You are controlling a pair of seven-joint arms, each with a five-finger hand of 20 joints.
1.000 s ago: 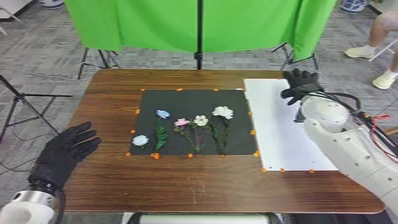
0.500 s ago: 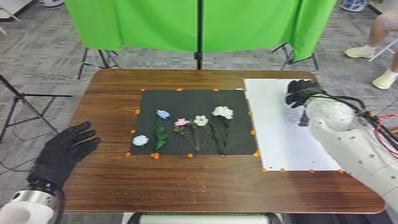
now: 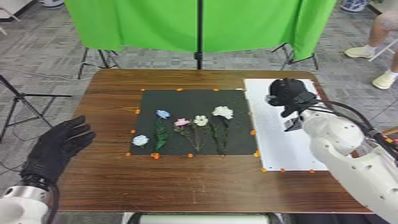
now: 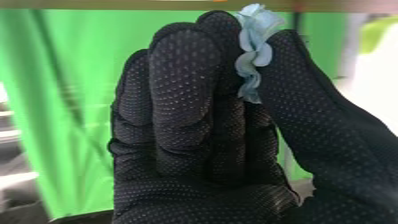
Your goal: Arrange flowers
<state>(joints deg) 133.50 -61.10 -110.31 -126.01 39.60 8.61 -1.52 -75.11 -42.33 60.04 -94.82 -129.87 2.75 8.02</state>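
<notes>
Green curtain (image 3: 253, 25) — grey carpeted floor (image 3: 44, 55) — brown wooden table (image 3: 178, 185)

Pale blue petals (image 4: 253, 62), green cloth (image 3: 138, 25)

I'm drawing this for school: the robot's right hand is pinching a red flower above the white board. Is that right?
Not quite: the flower is light blue, not red, as the right wrist view shows. The right hand does pinch it above the white board.

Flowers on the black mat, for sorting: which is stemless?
The round pale-blue bloom at the near-left corner of the mat; the other four flowers have green stems.
</notes>
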